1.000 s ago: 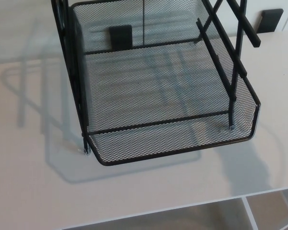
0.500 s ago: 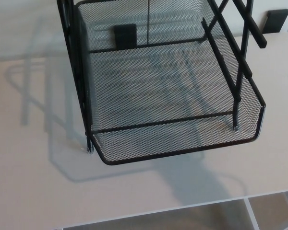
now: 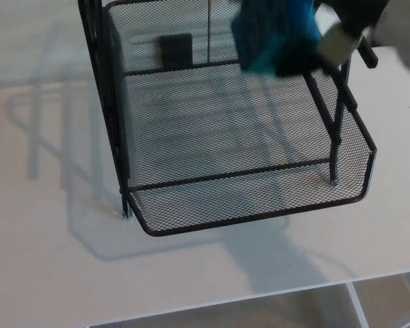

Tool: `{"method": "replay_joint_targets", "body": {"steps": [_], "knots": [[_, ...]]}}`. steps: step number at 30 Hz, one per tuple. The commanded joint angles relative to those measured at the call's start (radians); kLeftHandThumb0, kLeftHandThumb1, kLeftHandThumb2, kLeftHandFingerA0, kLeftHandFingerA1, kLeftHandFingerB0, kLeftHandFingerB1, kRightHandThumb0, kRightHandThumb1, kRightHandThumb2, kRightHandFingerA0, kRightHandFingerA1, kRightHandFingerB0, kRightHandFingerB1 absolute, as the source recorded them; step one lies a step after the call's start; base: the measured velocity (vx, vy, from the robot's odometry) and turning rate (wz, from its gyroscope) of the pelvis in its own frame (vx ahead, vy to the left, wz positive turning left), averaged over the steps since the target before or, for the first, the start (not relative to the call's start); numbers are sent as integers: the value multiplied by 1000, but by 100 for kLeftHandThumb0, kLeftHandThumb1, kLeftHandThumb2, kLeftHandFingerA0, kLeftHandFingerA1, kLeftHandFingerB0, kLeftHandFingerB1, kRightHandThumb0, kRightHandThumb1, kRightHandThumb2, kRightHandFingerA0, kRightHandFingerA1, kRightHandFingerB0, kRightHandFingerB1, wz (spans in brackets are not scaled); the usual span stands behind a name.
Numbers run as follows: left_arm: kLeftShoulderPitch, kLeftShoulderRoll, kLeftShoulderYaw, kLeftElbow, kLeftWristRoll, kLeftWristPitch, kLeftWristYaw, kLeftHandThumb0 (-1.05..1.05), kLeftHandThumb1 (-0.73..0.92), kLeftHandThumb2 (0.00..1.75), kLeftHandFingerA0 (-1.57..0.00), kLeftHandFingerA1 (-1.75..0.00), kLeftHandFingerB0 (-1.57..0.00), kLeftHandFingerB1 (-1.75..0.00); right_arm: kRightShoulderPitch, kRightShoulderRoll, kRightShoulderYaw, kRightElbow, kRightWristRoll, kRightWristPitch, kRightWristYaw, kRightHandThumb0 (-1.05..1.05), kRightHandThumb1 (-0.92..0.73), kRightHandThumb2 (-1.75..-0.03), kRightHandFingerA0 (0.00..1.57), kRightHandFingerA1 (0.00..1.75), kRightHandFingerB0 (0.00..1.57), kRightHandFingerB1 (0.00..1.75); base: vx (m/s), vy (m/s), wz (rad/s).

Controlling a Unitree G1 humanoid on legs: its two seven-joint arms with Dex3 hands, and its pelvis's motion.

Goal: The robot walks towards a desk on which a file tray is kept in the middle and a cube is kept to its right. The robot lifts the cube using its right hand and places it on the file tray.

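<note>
Though blur smears them, the dark fingers [image 3: 290,67] are closed against the lower right side of the blue cube [image 3: 270,31], grasping it; how each single finger lies cannot be made out. They belong to the right hand [image 3: 313,58], a black mass that reaches in over the far right corner of the file tray [image 3: 260,220]. Behind the fingers a pale block [image 3: 338,42] sits on the hand. Past it, the black wrist and a light grey forearm [image 3: 400,27] slant up and out beyond the tray's right side. The hand is angled down and towards the tray's middle, with the cube at its leading end.

The cube hangs over the far right part of the tray, covering the top of the slanted black bars on that side. It looks raised above the mesh floor, but the blur makes the gap hard to judge. It is well apart from the tray's near rim and from the black posts [image 3: 109,102] on the tray's left side.

The tray is black wire mesh with a low curved rim, and it stands on the pale counter [image 3: 55,266]. Its shadow [image 3: 48,137] falls on the counter to the tray's left, and another shadow spreads from under its near rim. Through the mesh at the tray's far end a small black block [image 3: 175,49] shows.
</note>
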Motion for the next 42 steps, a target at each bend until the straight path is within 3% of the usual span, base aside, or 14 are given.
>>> {"method": "replay_joint_targets", "body": {"steps": [1,4,8,9,10,12,14,15,17,18,21,26,41,42], "knots": [[6,23,9,4,5,-46,5,-93,70,120,-18,-68,-25,-67,79,7,124,34,-63,28,165,-25,-67,-86,103,127,88,85,0,0,0],[4,29,4,-7,9,-55,-3,-92,92,68,-17,-77,-21,-66,88,20,128,24,-50,54,178,-24,-68,-91,103,124,87,88,0,0,0],[9,30,-10,-16,21,-47,9,-94,91,68,-20,-76,-24,-65,104,28,133,9,-57,67,184,-23,-64,-94,103,126,87,87,0,0,0],[5,29,-4,-6,14,-45,7,-94,69,120,-18,-68,-27,-67,118,32,144,1,-67,67,185,-23,-63,-94,102,130,86,84,0,0,0],[3,27,4,1,5,-47,4,-96,90,67,-20,-79,-22,-67,126,33,146,1,-69,61,183,-23,-62,-91,101,129,85,84,0,0,0],[-5,32,-29,11,44,-55,26,-90,69,119,-25,-71,-26,-66,143,27,146,-18,-77,55,177,-25,-69,-77,100,124,78,70,0,0,0],[-6,30,-13,3,20,-35,15,-97,90,67,-22,-80,-25,-68,157,10,142,-19,-106,-17,108,-44,-71,-60,53,86,24,43,0,0,0],[-7,29,-12,8,20,-36,17,-94,68,121,-21,-70,-28,-68,153,9,140,-14,-110,-22,108,-52,-69,-62,17,59,7,31,0,0,0],[-6,27,-11,13,20,-38,19,-94,68,121,-21,-70,-28,-68,146,12,139,-5,-115,-24,115,-52,-69,-62,17,59,7,31,0,0,0],[-3,23,-7,16,17,-51,18,-93,70,120,-24,-71,-28,-67,115,10,152,-13,-151,15,144,-68,-59,-76,0,0,2,8,0,0,0],[-4,17,16,19,-6,-29,14,-95,88,67,-22,-83,-22,-65,100,0,142,-25,-204,-9,64,-97,-54,-83,0,16,0,6,0,0,0],[13,21,11,5,1,-44,-12,-93,68,118,-13,-65,-24,-65,59,-3,97,-61,-209,11,79,-96,-57,-92,0,15,0,3,0,0,0],[32,22,-11,-15,29,-63,-1,-93,70,122,-20,-69,-30,-69,-134,-223,-247,-276,34,118,401,-95,-57,-85,0,7,0,2,0,0,0],[32,21,-11,-13,30,-66,1,-96,92,69,-21,-76,-25,-67,-136,-251,-293,-278,66,112,404,-90,-55,-85,0,11,0,10,0,0,0]]}}
